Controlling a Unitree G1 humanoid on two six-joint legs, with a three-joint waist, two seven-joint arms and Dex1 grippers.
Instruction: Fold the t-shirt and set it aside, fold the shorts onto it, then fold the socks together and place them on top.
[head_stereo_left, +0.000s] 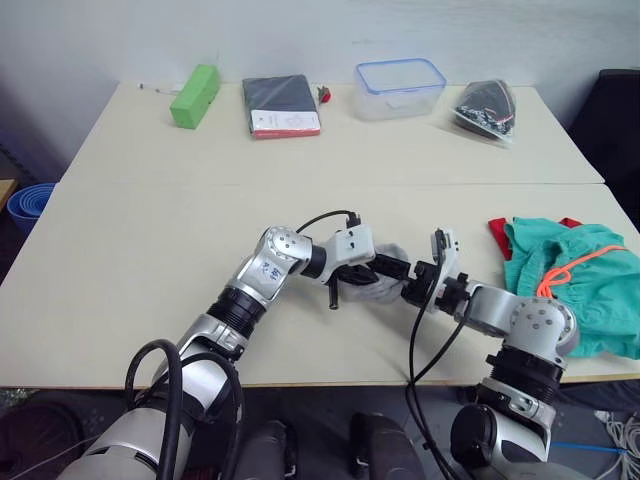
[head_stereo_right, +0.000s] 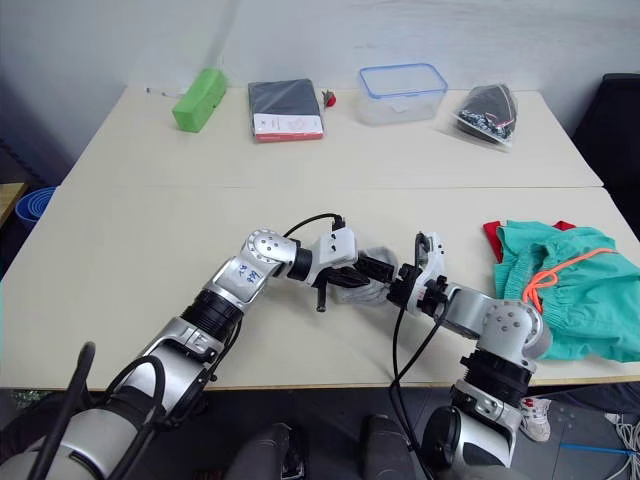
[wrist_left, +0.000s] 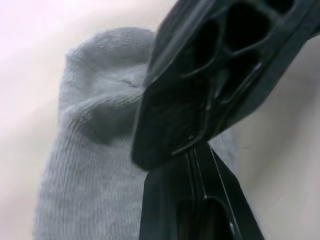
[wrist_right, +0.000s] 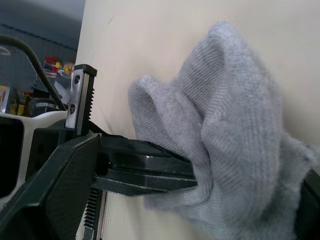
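Both eye views look forward and down from the head over the whole tabletop (head_stereo_left: 150, 240), from its near edge to the far edge by the wall — the same scene, slightly offset sideways. Each wrist view sits very close to the grey socks (wrist_right: 235, 130) near the tabletop's near edge, facing along its own fingers; all four views share the socks.
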